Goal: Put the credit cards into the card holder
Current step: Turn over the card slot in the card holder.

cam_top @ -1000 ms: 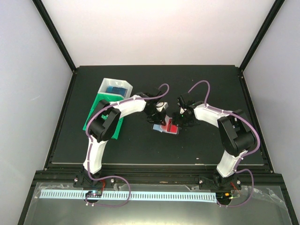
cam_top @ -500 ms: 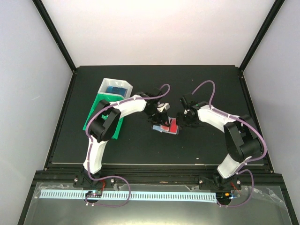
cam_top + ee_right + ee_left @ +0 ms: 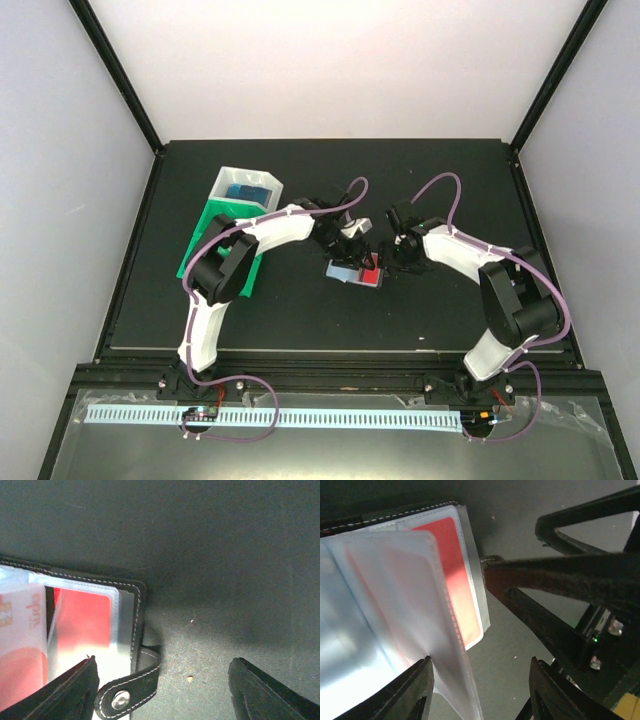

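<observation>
The card holder (image 3: 355, 272) lies open on the black worktop (image 3: 300, 310), between the two arms and near the worktop's middle, with its pale blue inside facing up. The left arm rises from its base, bends at the elbow above the green tray (image 3: 205, 240) and runs its white forearm to the right. Its wrist tips down so that the left end effector (image 3: 355, 250) hangs over the holder's far edge. In the left wrist view its fingers (image 3: 417, 692) stand apart. A loose clear sleeve (image 3: 405, 595) of the holder fans up toward the gap, but nothing is clamped. Behind the sleeve, a red card (image 3: 455, 580) sits in a pocket. The right arm folds at its elbow and reaches left, its forearm sloping down to the right end effector (image 3: 392, 262) just beside the holder's right edge. Its fingers (image 3: 65, 692) are spread wide and hold nothing, and the snap strap (image 3: 130, 692) lies on the worktop between them. The white tray (image 3: 245, 185) sits behind the green one, well apart from the holder.
</observation>
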